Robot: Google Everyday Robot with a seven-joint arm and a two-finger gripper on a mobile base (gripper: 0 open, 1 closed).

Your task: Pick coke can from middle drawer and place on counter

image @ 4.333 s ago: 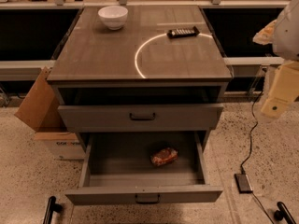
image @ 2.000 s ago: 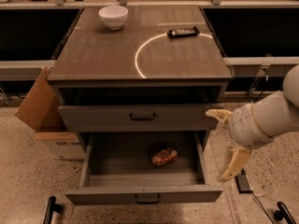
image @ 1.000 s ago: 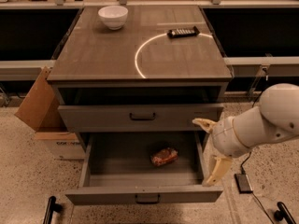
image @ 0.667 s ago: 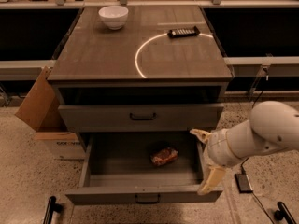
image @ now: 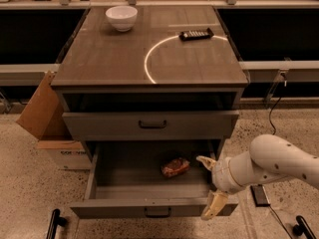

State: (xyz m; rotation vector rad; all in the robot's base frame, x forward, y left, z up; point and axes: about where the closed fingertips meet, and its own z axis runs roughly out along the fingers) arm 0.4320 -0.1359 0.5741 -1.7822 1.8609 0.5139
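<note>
The coke can (image: pixel 175 167), small and red, lies on its side on the floor of the open middle drawer (image: pixel 119 208), right of its centre. My gripper (image: pixel 208 184) hangs at the drawer's right front corner, a little right of the can and apart from it. Its two pale fingers (image: pixel 204 161) are spread open and hold nothing. The white arm reaches in from the right. The counter (image: pixel 119 59), wood-grain with a thin white arc, tops the cabinet above.
A white bowl (image: pixel 121 17) and a black remote (image: pixel 196 34) sit on the counter's far part. A shut drawer front (image: pixel 149 125) is above the open one. A cardboard box (image: pixel 42 116) leans at the cabinet's left. A cable and black adapter (image: pixel 260 194) lie on the floor at right.
My arm has come in from the right and dropped down and left, so the open gripper now sits at the drawer's right front corner. The can has not moved.
</note>
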